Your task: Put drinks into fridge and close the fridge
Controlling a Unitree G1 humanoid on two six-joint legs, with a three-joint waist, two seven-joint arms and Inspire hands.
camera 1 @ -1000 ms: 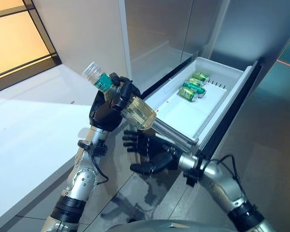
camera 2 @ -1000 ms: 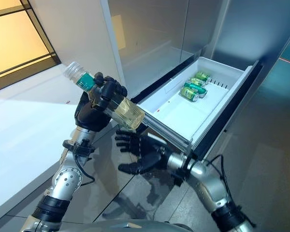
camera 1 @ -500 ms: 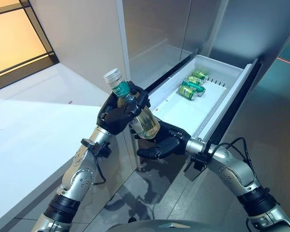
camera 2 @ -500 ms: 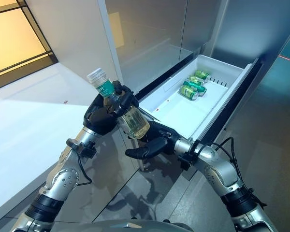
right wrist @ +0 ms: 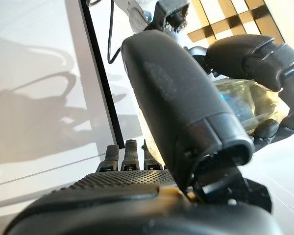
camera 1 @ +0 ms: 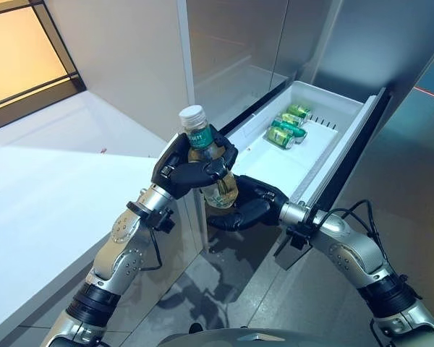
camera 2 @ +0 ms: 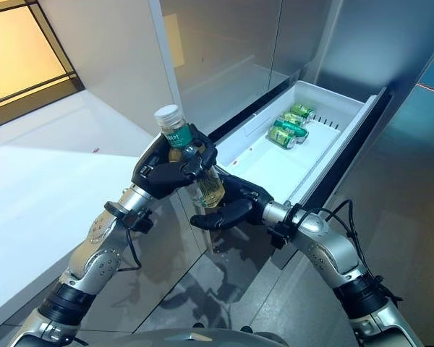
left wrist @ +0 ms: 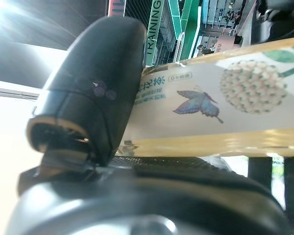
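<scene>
Here, the robot's left hand (camera 1: 190,165) is wrapped around a clear plastic bottle (camera 1: 215,184) of pale yellow drink, fingers and thumb curled round its middle. The bottle stands nearly upright, its white cap (camera 1: 191,114) at the top and a green label band just below the neck. It is held in the air in front of the near corner of an open white fridge drawer (camera 1: 276,173), not yet inside it.

The right hand (camera 1: 247,207) sits directly beneath and beside the bottle's base, palm turned up, with relaxed fingers cupped loosely towards the bottle. In the right wrist view its thumb stands up next to the bottle, but a firm grip cannot be made out; the hand reads as open.

The drawer is pulled well out from a grey fridge front (camera 1: 235,50). At its far end lie four green cans (camera 1: 286,129) on their sides, close together. The rest of the drawer floor is bare white.

To the robot's left, a white bench (camera 1: 43,181) runs alongside, and a dark-framed window (camera 1: 25,58) glows orange beyond it.
</scene>
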